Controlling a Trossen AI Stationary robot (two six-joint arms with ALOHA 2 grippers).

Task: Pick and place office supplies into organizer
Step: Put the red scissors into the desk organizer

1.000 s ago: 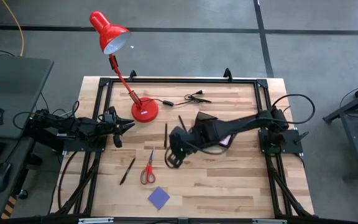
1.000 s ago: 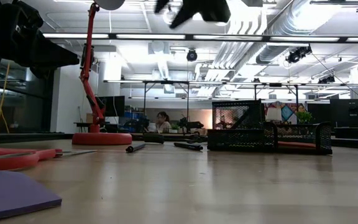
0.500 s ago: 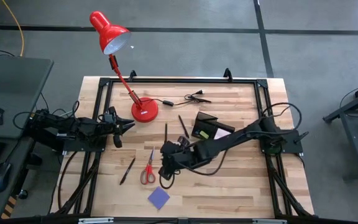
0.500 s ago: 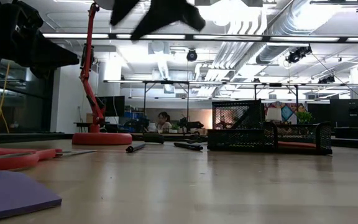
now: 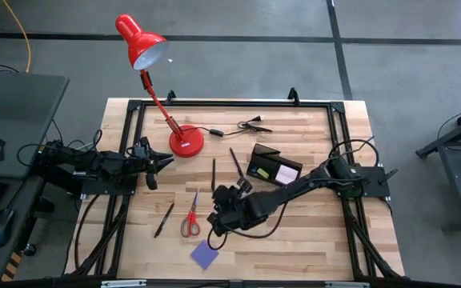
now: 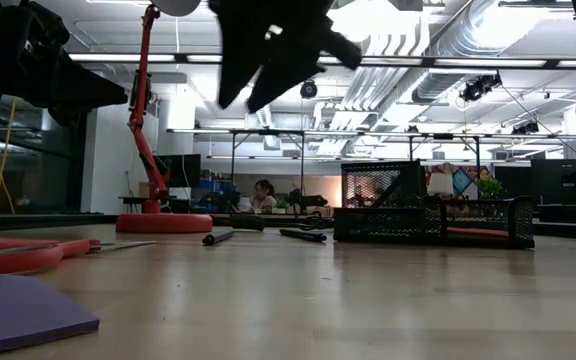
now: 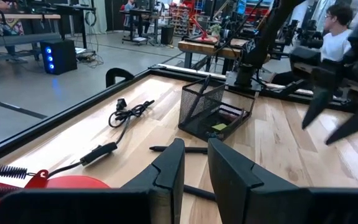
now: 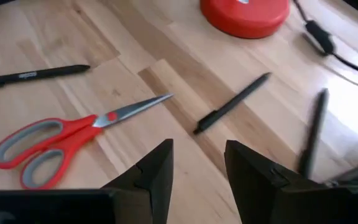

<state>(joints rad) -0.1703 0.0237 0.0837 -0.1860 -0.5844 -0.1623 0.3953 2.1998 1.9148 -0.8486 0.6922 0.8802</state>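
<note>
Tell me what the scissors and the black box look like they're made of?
The scissors: shiny blades, likely metal; smooth red handles with grey lining, probably plastic. The black box: see-through mesh walls, likely painted wire. The table beneath looks like pale wooden planks with visible grain.

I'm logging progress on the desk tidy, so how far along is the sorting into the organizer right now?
Partly done: the organizer already holds a pink note pad. In hand: nothing; the right gripper hangs open and empty between scissors and organizer. The left gripper waits at the table's left edge. Left: scissors, purple pad and loose pens.
</note>
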